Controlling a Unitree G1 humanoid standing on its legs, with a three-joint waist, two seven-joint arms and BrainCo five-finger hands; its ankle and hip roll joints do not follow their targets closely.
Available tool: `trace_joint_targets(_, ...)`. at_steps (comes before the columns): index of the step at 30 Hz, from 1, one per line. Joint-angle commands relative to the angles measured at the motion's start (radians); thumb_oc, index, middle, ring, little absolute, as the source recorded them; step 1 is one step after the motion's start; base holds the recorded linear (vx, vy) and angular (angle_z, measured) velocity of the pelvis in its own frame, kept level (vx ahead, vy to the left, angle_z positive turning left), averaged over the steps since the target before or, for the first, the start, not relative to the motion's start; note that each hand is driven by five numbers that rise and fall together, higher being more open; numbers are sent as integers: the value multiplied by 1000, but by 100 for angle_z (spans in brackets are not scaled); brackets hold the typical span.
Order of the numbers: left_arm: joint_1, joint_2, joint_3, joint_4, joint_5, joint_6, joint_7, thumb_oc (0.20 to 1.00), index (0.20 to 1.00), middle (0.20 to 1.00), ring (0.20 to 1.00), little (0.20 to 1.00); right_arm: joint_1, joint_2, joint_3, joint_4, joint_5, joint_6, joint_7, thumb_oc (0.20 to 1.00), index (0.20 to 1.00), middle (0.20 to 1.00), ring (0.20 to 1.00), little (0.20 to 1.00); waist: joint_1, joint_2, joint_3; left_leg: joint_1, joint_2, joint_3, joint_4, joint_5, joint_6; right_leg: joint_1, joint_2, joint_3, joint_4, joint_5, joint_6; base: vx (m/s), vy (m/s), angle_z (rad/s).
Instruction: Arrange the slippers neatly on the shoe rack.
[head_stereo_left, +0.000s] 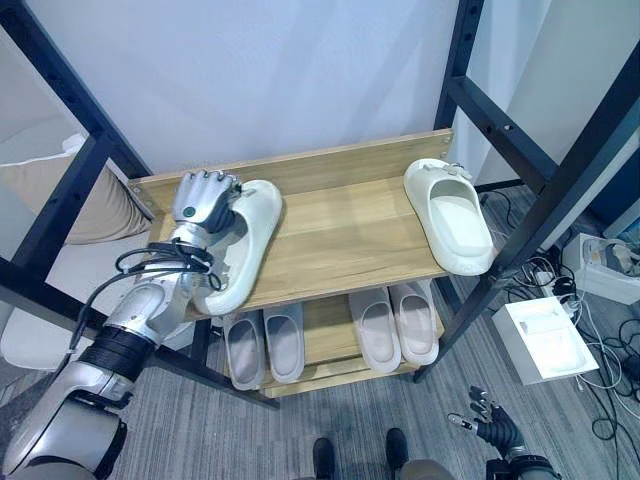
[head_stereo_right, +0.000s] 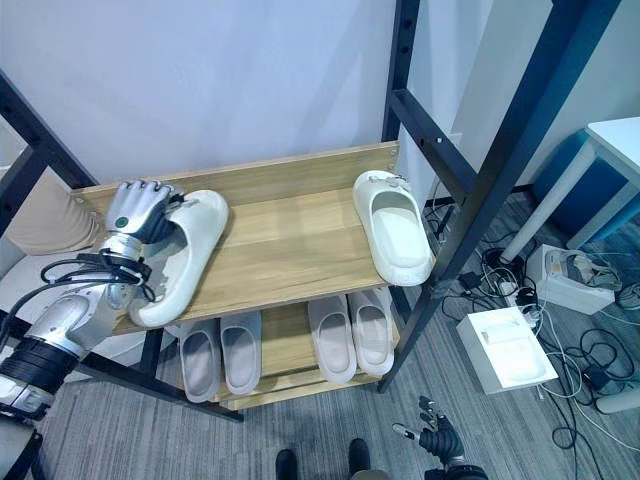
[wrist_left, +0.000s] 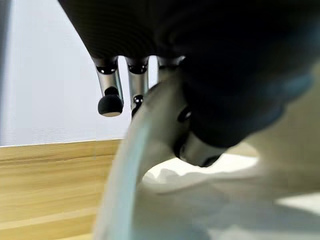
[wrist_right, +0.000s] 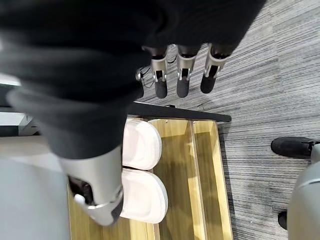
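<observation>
Left hand is gripping the toe end of a white slipper lying on the shoe rack's top shelf, left side. Second white slipper is sitting at right end. Right hand is hanging low, fingers relaxed.

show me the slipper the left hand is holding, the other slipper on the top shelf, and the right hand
held slipper (head_stereo_left: 232, 278), left eye view, on its footbed toward the near end.
other slipper (head_stereo_left: 452, 215), left eye view, on its footbed.
right hand (head_stereo_left: 496, 428), left eye view, on the hand's dark back.
</observation>
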Motion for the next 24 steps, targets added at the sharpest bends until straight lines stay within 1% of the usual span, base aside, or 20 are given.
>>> trace_joint_targets(1, -208, -25, 5, 46, -6, 0, 26, 200, 200, 200, 200, 200, -30, -16, 1, -47, 16, -35, -13, 1000, 1000, 1000, 1000, 1000, -25, -16, 20, 111, -18, -12, -5, -132, -27, 62, -26, -25, 1, -111, 76, -26, -5, -3)
trace_joint_targets(2, -250, -45, -20, 57, -15, -1, 21, 200, 200, 200, 200, 200, -34, -20, 3, -50, 26, -36, -16, 1000, 1000, 1000, 1000, 1000, -41, -13, 18, 111, -19, -3, -5, -130, -27, 58, -25, -19, 1, -108, 77, -13, -6, -5)
trace_joint_targets(3, -278, -59, -40, 73, -22, 0, 25, 200, 200, 200, 200, 200, -35, -22, 0, -51, 28, -35, -17, 1000, 1000, 1000, 1000, 1000, -41, -11, 19, 110, -18, 3, -5, -131, -27, 56, -25, -14, 1, -106, 77, -15, -12, -3)
trace_joint_targets(5, -323, -80, -67, 90, -26, 6, 23, 200, 200, 200, 200, 200, -35, -25, -4, -52, 39, -37, -22, 1000, 1000, 1000, 1000, 1000, -55, -8, 18, 110, -17, 10, -5, -130, -27, 51, -23, -8, 1, -103, 78, -5, -12, -8)
trace_joint_targets(6, -328, -82, -70, 94, -26, 6, 25, 200, 200, 200, 200, 200, -35, -24, -6, -52, 40, -37, -22, 1000, 1000, 1000, 1000, 1000, -51, -9, 19, 110, -17, 11, -5, -131, -27, 51, -23, -7, 1, -102, 78, -2, -11, -10)
trace_joint_targets(7, -349, -100, -86, 114, -26, 11, 22, 200, 200, 200, 200, 200, -36, -26, -8, -52, 46, -38, -24, 1000, 1000, 1000, 1000, 1000, -64, -6, 19, 110, -16, 15, -5, -130, -27, 48, -22, -2, 1, -101, 78, 1, -10, -13)
trace_joint_targets(9, -409, -149, -136, 201, -33, 22, 19, 200, 200, 200, 200, 200, -40, -33, -18, -54, 66, -40, -31, 1000, 1000, 1000, 1000, 1000, -87, 1, 20, 113, -15, 30, -5, -131, -28, 42, -19, 14, 1, -98, 78, 8, -12, -13)
trace_joint_targets(11, -447, -169, -165, 255, -34, 31, 12, 200, 200, 200, 200, 200, -39, -38, -27, -57, 73, -42, -35, 1000, 1000, 1000, 1000, 1000, -99, 8, 21, 115, -12, 42, -5, -134, -29, 37, -17, 24, 1, -97, 79, 12, -9, -23)
trace_joint_targets(12, -450, -171, -167, 259, -35, 30, 14, 200, 200, 200, 200, 200, -39, -38, -28, -58, 73, -41, -35, 1000, 1000, 1000, 1000, 1000, -98, 8, 22, 115, -12, 42, -5, -134, -29, 37, -17, 25, 1, -97, 79, 20, -15, -31)
trace_joint_targets(13, -475, -207, -190, 326, -42, 42, 9, 200, 200, 200, 200, 200, -41, -42, -32, -60, 77, -45, -39, 1000, 1000, 1000, 1000, 1000, -116, 12, 24, 118, -11, 53, -5, -135, -29, 34, -15, 35, 1, -96, 78, 13, -9, -27)
trace_joint_targets(14, -478, -209, -191, 330, -43, 41, 11, 200, 200, 200, 200, 200, -41, -42, -33, -60, 77, -45, -39, 1000, 1000, 1000, 1000, 1000, -115, 12, 25, 118, -10, 54, -5, -135, -30, 34, -15, 35, 1, -96, 78, 20, -17, -19)
trace_joint_targets(18, -509, -252, -201, 400, -63, 53, 15, 200, 200, 200, 200, 200, -44, -46, -47, -57, 82, -50, -45, 1000, 1000, 1000, 1000, 1000, -139, 22, 28, 125, -9, 74, -5, -140, -30, 29, -11, 55, 1, -95, 79, 25, -18, -9)
trace_joint_targets(21, -521, -259, -210, 428, -69, 57, 5, 200, 200, 200, 200, 200, -43, -46, -52, -61, 89, -50, -48, 1000, 1000, 1000, 1000, 1000, -145, 28, 28, 130, -7, 82, -5, -141, -31, 30, -9, 63, 1, -97, 78, 29, -20, -12)
trace_joint_targets(22, -523, -276, -218, 461, -74, 59, 2, 247, 247, 247, 247, 247, -48, -39, -43, -61, 86, -52, -53, 1000, 1000, 1000, 1000, 1000, -147, 31, 28, 132, -6, 83, -5, -141, -32, 32, -9, 63, 1, -98, 77, 15, -13, -6)
trace_joint_targets(23, -524, -276, -218, 462, -75, 58, 2, 514, 514, 514, 514, 514, -48, -38, -43, -61, 86, -52, -53, 1000, 1000, 1000, 1000, 1000, -147, 31, 28, 132, -6, 83, -5, -141, -32, 32, -9, 62, 1, -98, 77, 0, 0, 0)
trace_joint_targets(24, -529, -273, -222, 471, -80, 60, -3, 1000, 1000, 1000, 1000, 1000, -45, -33, -41, -59, 86, -52, -52, 1000, 1000, 1000, 1000, 1000, -148, 34, 27, 135, -5, 82, -5, -140, -32, 35, -8, 61, 1, -99, 77, 0, 0, 0)
